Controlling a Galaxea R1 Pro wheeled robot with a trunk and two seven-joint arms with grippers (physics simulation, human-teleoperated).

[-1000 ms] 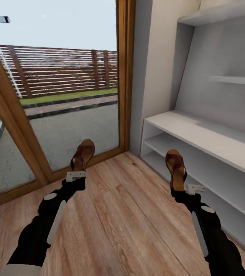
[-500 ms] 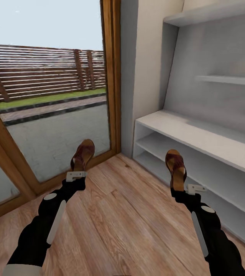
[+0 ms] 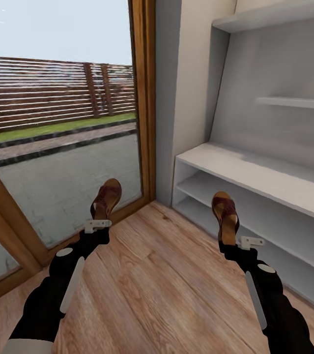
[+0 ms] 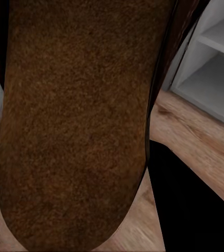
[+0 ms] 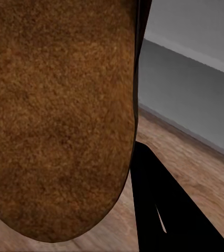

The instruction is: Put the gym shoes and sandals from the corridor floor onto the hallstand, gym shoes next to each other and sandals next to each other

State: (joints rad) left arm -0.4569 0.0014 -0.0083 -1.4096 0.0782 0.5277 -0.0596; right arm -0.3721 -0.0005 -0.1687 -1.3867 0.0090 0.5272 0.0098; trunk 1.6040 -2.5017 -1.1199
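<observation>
Clearly each hand is clamped on the heel of one sandal: the right hand carries the right sandal at lower right of centre, long axis running up the frame toward the hallstand, whose open compartments lie just beyond its toe. The left hand carries the left sandal at centre left, its toe aimed at the glass door, well apart from the rack. By my judgement the right arm is nearer; both sandals are off the corridor floor.
</observation>
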